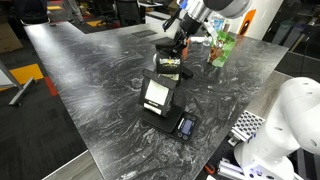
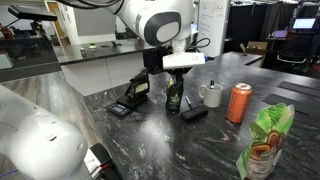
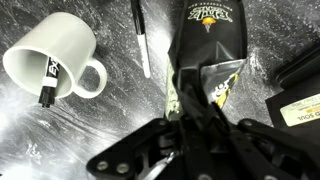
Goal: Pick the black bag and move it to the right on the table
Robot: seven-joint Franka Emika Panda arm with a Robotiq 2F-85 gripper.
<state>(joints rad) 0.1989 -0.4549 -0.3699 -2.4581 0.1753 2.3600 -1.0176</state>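
Note:
The black bag [image 3: 212, 35] is a small black pouch with a yellow-and-white label. In the wrist view it lies straight ahead of my gripper [image 3: 195, 100], whose fingers are pinched together on the bag's near edge. In both exterior views the bag [image 2: 176, 98] [image 1: 170, 68] hangs upright under the gripper [image 2: 178, 78] [image 1: 178, 48], with its bottom at the dark marble-patterned table [image 1: 90, 80]. I cannot tell whether the bag touches the table.
A white mug [image 2: 211, 95] [image 3: 55, 58] and a pen [image 3: 142, 40] lie beside the bag. An orange can [image 2: 240, 102] and a green bag [image 2: 265, 145] [image 1: 222, 48] stand nearby. A black packet with a white label [image 1: 157, 97] and a small black device [image 1: 186, 125] sit close by.

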